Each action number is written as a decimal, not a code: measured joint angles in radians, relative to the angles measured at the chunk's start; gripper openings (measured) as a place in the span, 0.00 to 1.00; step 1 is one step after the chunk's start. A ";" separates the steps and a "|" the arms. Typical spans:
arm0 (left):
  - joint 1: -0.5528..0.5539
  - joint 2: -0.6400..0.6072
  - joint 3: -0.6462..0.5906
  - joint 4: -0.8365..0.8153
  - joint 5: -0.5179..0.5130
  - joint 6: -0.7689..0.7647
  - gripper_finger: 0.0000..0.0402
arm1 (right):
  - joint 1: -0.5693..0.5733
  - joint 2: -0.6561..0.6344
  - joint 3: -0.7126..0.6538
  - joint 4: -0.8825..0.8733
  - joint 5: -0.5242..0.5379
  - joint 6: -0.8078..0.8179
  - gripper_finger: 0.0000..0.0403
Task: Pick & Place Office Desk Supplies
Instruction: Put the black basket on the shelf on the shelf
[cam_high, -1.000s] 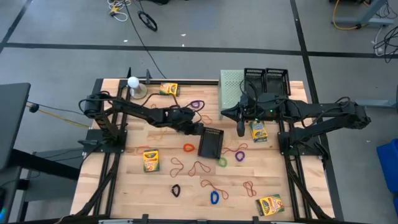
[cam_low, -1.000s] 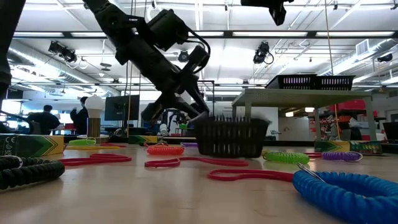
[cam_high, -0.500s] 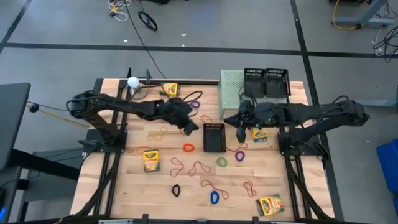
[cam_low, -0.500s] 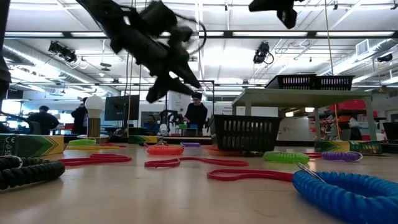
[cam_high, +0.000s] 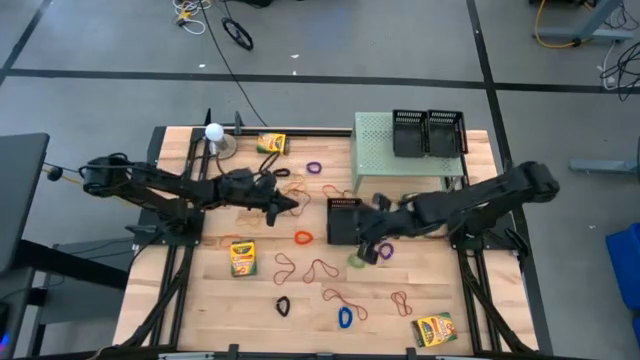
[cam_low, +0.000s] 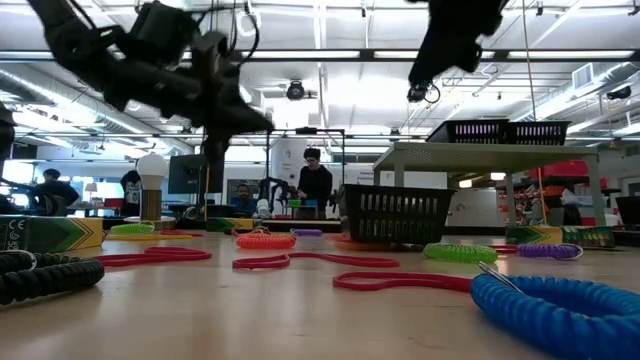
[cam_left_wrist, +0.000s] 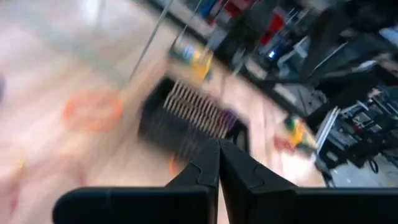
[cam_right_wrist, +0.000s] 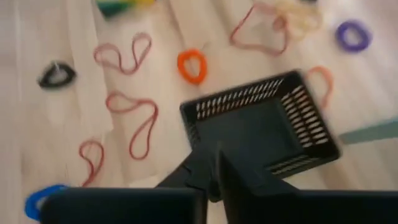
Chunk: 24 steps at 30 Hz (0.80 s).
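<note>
A small black mesh tray (cam_high: 344, 220) (cam_right_wrist: 261, 124) stands upright on its base at the middle of the table, nothing in it. My left gripper (cam_high: 291, 206) (cam_left_wrist: 219, 149) hovers shut and empty to the tray's left, pointing at it. My right gripper (cam_high: 365, 250) (cam_right_wrist: 214, 152) hangs well above the tray's near right corner, tilted down, its fingertips together and nothing between them. Rubber-band loops lie flat around the tray: orange (cam_high: 302, 237), green (cam_high: 357, 261), blue (cam_high: 345, 318). Crayon boxes lie at the far left (cam_high: 271, 143), near left (cam_high: 242, 257) and near right (cam_high: 433, 329).
A pale green perforated shelf (cam_high: 372, 150) at the far right carries two more black mesh trays (cam_high: 429, 132). A white ball on a stand (cam_high: 213, 131) is at the far left. More loops, black (cam_high: 283, 305) and purple (cam_high: 314, 167), lie scattered over the wood.
My left gripper has let go of the tray's left corner, drawn back toward the table's left edge, rolled and shut. The tray, askew before, now sits square on the table. My right gripper has swung from beside the shelf toward the near side and down, over the tray.
</note>
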 joint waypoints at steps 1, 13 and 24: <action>0.004 0.001 -0.013 -0.007 -0.002 -0.036 0.03 | 0.000 0.031 0.010 0.004 -0.010 -0.001 0.15; -0.066 0.001 -0.089 0.185 -0.001 0.151 0.03 | 0.007 0.290 0.107 0.001 -0.032 -0.080 0.28; -0.077 0.002 -0.089 0.150 0.003 0.204 0.02 | 0.006 0.391 0.107 -0.060 -0.008 -0.076 0.27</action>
